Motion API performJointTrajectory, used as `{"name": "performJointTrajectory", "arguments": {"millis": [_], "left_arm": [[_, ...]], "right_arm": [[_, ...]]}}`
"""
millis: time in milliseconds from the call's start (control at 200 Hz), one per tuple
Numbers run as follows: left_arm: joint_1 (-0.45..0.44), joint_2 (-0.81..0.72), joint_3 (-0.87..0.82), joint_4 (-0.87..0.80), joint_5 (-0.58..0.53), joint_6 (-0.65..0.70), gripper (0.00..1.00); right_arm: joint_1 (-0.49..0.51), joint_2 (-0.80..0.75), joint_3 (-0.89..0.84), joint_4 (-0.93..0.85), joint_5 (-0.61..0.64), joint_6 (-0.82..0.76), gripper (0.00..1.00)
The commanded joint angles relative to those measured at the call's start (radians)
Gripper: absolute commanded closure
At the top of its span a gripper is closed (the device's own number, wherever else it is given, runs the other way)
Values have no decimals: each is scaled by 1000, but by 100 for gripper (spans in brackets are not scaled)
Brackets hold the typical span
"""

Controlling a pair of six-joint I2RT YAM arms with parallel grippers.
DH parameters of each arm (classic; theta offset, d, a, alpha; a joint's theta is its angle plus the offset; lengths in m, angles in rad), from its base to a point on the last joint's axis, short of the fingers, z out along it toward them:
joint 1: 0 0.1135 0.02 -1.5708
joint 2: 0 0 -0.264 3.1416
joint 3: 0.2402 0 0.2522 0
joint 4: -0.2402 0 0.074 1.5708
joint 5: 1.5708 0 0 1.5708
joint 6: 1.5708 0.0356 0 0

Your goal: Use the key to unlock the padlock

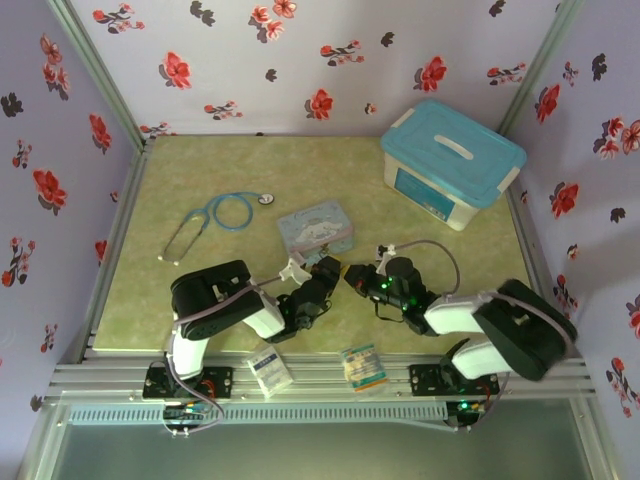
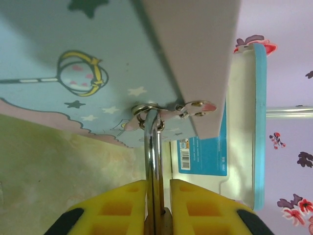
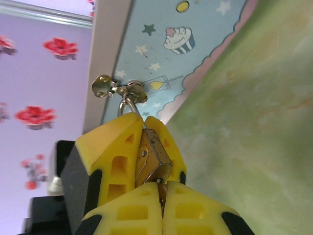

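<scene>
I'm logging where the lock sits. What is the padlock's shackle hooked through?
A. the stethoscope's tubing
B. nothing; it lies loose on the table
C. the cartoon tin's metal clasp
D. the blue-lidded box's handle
C: in the left wrist view the padlock shackle, held by the left gripper, passes through the clasp ring on the cartoon tin.

The padlock point(image 3: 155, 157) is brass-gold with a silver shackle; the key point(image 3: 160, 190) is a dark sliver. The left gripper point(image 2: 158, 185) and the right gripper point(image 3: 161, 192) have bright yellow fingers. The tin point(image 2: 73, 58) is pale blue with stars, a cupcake and a pink scalloped border. The table point(image 1: 200, 170) is mottled yellow-green, and the walls point(image 1: 300, 60) are lilac, strewn with red and black flowers.
</scene>
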State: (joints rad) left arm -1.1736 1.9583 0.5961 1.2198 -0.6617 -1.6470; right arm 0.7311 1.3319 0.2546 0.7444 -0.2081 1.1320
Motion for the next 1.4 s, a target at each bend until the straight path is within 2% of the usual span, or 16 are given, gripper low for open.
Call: {"name": "performJointTrajectory", "arguments": {"millis": [0, 80, 180, 405, 450, 685, 840, 980, 1060, 1180, 1290, 1395], "left_arm": [[-50, 20, 51, 44, 116, -2, 100], [-51, 31, 50, 61, 116, -14, 100], [-51, 39, 52, 82, 117, -21, 100], [-58, 34, 56, 92, 120, -13, 100], [-58, 35, 57, 93, 120, -15, 100], [-65, 42, 68, 98, 120, -31, 100], [-67, 46, 81, 98, 131, -28, 100], [-73, 51, 91, 96, 139, -31, 100], [-73, 51, 84, 95, 132, -24, 100], [-72, 51, 61, 96, 108, -29, 100], [-73, 37, 37, 95, 81, -11, 100], [-71, 27, 22, 92, 65, 6, 100]], "right_arm": [[42, -115, 75, -169, 41, -165, 100], [-14, -106, 43, -91, -42, -70, 100], [-56, -25, -2, 123, -124, 83, 100], [-68, 212, -2, 640, -198, 471, 100], [-60, 202, 30, 636, -221, 485, 100], [-71, 108, -3, 445, -147, 521, 100], [-90, 208, -44, 638, -132, 567, 100], [-85, 245, -14, 640, -132, 523, 100], [-85, 246, 3, 609, -149, 489, 86], [-85, 215, -12, 495, -132, 420, 80], [-89, 163, -23, 356, -115, 352, 63], [-90, 88, -22, 183, -90, 272, 53]]}}
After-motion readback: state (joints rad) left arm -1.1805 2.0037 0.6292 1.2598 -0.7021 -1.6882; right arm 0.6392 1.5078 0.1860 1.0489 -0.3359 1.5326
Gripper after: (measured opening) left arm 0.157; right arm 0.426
